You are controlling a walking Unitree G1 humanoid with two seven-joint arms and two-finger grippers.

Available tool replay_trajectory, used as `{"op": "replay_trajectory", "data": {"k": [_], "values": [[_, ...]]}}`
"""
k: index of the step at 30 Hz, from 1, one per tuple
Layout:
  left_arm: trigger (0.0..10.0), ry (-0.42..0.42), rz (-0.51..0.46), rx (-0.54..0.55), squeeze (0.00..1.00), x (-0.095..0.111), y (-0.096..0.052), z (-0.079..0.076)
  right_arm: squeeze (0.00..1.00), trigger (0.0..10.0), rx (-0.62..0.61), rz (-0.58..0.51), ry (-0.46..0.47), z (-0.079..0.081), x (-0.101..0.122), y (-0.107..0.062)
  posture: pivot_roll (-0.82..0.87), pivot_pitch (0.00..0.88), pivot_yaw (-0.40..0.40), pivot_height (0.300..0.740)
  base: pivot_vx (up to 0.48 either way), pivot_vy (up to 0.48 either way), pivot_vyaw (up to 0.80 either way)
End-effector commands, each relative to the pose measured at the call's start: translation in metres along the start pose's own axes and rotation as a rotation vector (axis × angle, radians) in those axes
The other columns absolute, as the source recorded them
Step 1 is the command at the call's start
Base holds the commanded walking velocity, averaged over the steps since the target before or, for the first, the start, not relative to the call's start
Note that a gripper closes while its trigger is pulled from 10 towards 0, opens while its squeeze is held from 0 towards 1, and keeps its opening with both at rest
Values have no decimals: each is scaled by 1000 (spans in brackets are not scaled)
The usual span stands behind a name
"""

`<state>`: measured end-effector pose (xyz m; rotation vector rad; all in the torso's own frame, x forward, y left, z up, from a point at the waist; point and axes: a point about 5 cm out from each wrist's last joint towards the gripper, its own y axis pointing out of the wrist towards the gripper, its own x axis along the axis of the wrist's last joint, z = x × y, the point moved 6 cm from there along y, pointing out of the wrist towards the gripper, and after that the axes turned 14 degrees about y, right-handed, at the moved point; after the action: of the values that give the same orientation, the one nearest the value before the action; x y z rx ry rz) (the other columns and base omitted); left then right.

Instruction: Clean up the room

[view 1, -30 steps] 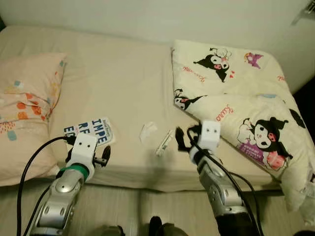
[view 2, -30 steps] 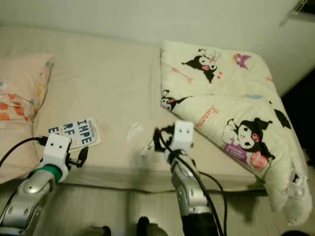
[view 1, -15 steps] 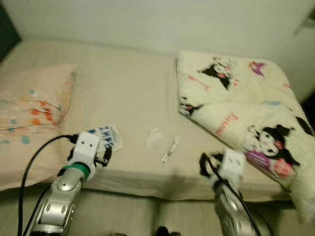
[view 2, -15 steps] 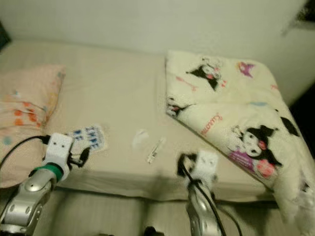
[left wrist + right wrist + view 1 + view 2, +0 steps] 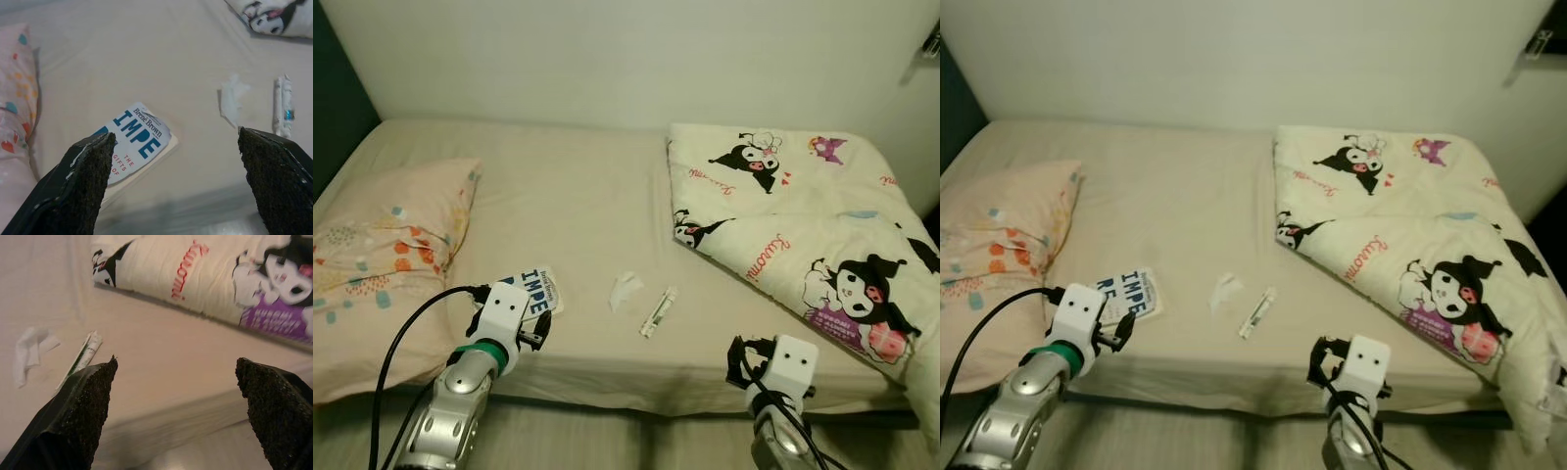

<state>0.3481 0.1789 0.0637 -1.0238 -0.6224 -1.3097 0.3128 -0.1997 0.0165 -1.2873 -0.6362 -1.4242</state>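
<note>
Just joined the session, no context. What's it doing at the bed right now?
Nothing is held yet. The robot stands at the bed's edge with both arms raised: the left gripper is open just in front of the book, and the right gripper is open at the mattress edge near the cartoon-print blanket. A crumpled tissue and a small wrapper lie loose mid-bed between the grippers; a pillow sits at the robot's left.
</note>
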Motion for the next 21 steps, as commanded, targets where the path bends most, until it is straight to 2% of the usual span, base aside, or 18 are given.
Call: {"op": "replay_trajectory", "data": {"k": [1, 5, 9, 15, 21], "values": [[10000, -15, 44, 21, 0, -16, -3, -1, 0, 10000, -13, 5, -27, -2, -3, 0, 73, 20, -1, 740, 0, 0, 0], [10000, -25, 61, 37, 0, -21, -5, -5, 0, 10000, -13, -8, -17, -3, 1, 1, 63, 22, -1, 740, 0, 0, 0], [10000, -19, 42, 30, 0, -17, -5, -9, 0, 10000, -7, -20, -18, -3, 4, -1, 57, 34, 0, 740, 0, 0, 0], [10000, -4, -36, 12, 0, 0, 0, -9, 0, 10000, -37, -61, -28, -17, 20, -11, 34, 40, -12, 740, 0, 0, 0], [10000, 26, -53, 21, 0, 2, -1, -12, 0, 10000, -14, -11, -26, -17, 1, -7, 65, 21, -5, 740, 0, 0, 0]]}}
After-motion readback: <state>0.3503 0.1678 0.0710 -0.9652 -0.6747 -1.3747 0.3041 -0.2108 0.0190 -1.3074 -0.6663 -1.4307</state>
